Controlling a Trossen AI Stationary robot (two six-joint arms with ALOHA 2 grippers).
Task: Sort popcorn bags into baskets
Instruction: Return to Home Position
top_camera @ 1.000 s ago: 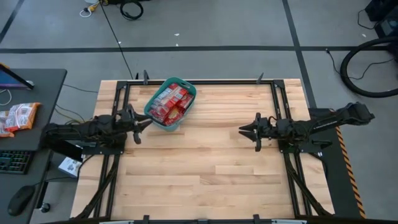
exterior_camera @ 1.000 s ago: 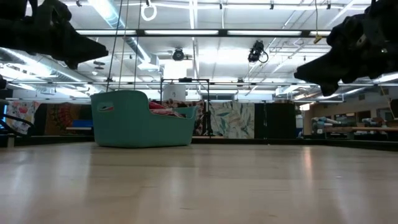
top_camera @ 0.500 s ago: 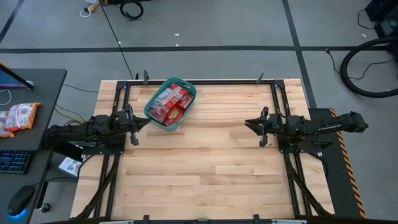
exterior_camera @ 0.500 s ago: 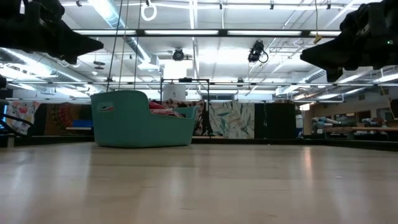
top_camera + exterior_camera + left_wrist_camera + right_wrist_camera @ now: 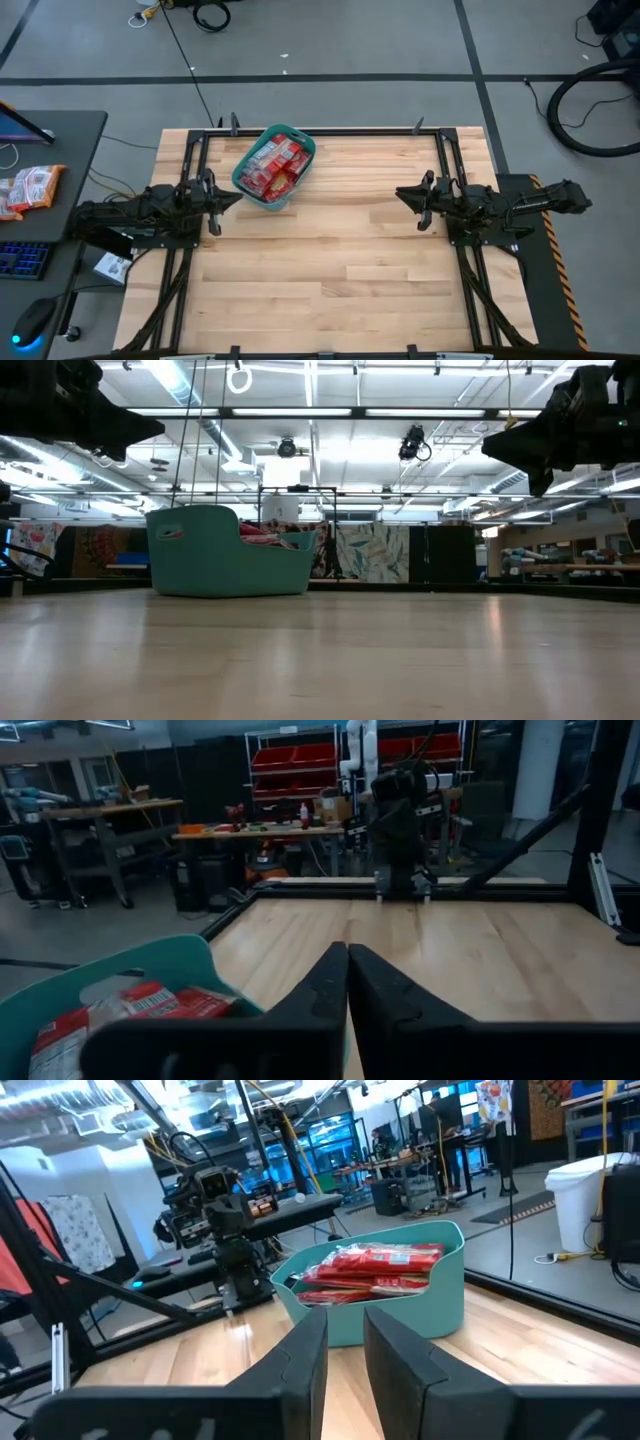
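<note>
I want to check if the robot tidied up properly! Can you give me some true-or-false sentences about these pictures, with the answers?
1. The red popcorn bags lie inside the teal basket. True.
2. The left gripper holds a popcorn bag. False: it is shut on nothing, up above the table beside the basket.
3. The basket stands nearer the left gripper than the right gripper. True.
4. The right gripper reaches into the basket. False: it hangs over the table's right side, far from the basket.

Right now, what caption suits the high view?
Teal-green plastic tub of red popcorn packets on the wooden table; left pincer and right pincer hover empty at the sides.
</note>
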